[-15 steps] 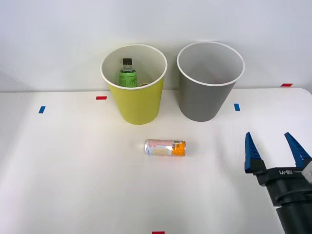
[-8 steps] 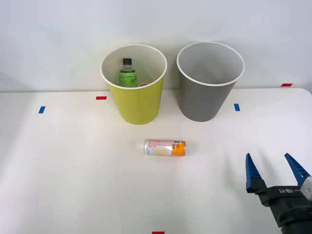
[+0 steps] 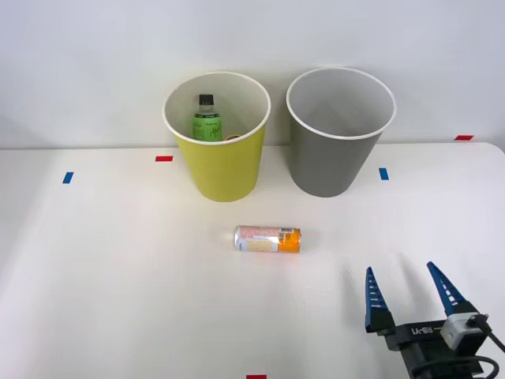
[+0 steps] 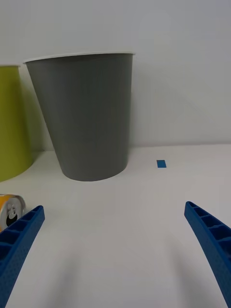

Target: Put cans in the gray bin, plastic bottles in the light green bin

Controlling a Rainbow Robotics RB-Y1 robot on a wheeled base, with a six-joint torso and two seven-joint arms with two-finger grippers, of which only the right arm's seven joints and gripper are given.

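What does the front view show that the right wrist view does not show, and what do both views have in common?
Front view alone: the insides of both bins, with the green bottle standing in the light green bin, the red tape marks, and the whole can lying on its side on the table.

Right wrist view alone: the full height of the gray bin seen from the side, and the can's top end.

Both: the two bins, the can, the blue tape mark by the gray bin, and the open right gripper, empty.
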